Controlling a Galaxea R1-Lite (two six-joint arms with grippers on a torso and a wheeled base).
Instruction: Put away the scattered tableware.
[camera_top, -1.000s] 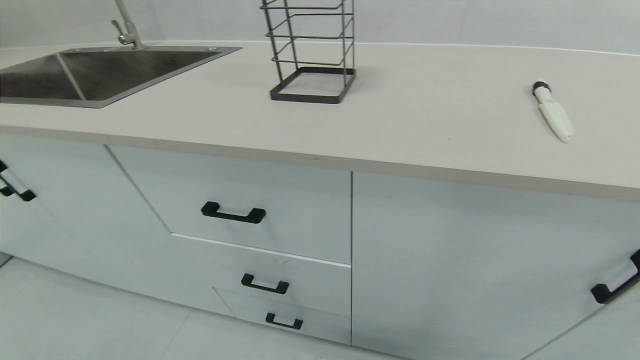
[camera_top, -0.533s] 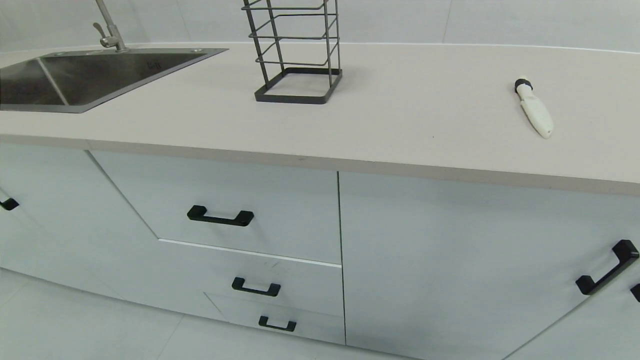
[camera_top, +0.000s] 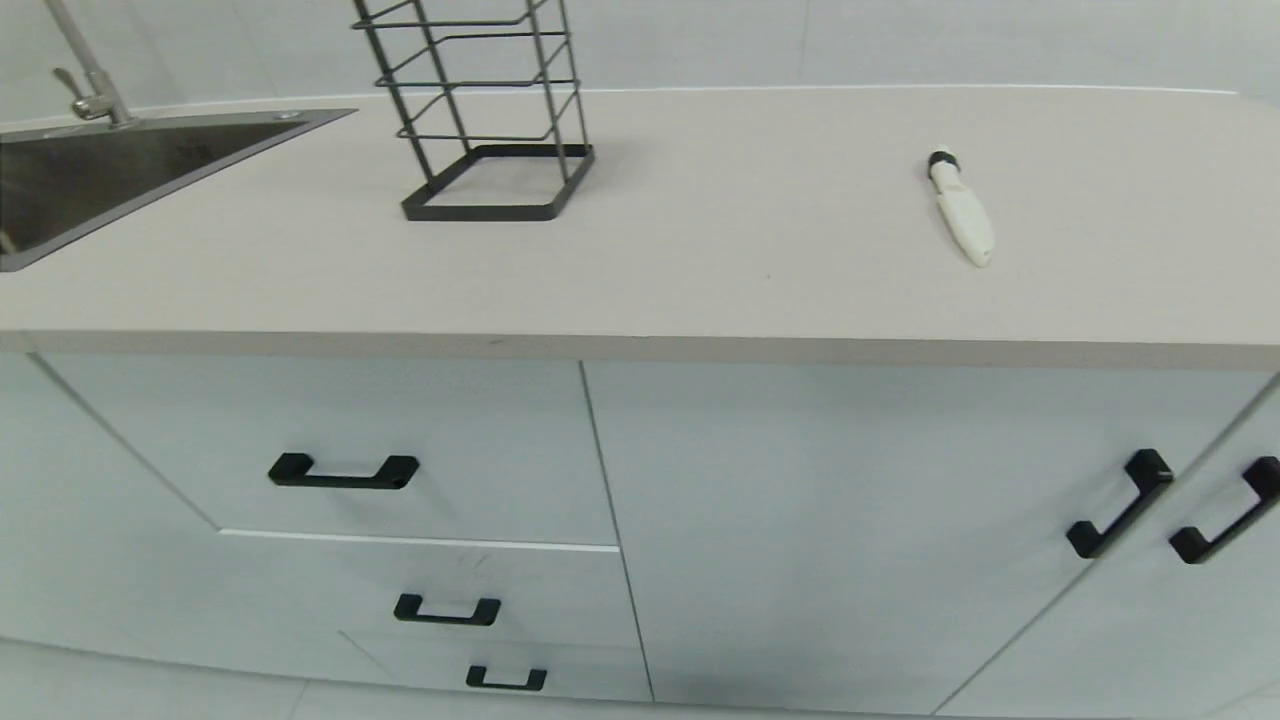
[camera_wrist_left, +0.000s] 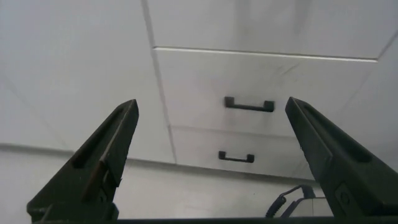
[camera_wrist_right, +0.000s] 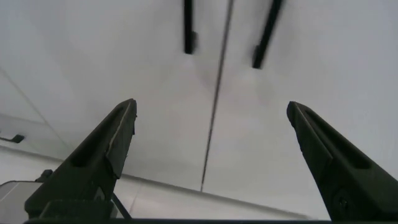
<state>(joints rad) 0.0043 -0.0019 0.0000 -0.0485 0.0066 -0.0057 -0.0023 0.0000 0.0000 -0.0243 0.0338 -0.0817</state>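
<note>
Grippers first: my left gripper has its jaws spread wide apart, clamped on nothing, and it faces the drawer fronts low down. My right gripper is spread just as wide and faces the seam between two cabinet doors.

Nearest to me in the head view is the cabinet front. I count three drawers stacked at the left, each with one black handle. At the right there are two door handles, side by side.

Above them runs the front edge of the pale countertop. One white utensil with a black collar lies flat on it, toward the right end and about midway between the front and back edges, with its black end pointing to the back edge.

One black wire rack stands upright left of the middle, nearer the back edge and well apart from the utensil. One steel sink is sunk into the back left corner, with one faucet behind it.

A pale tiled wall rises behind the back edge.
</note>
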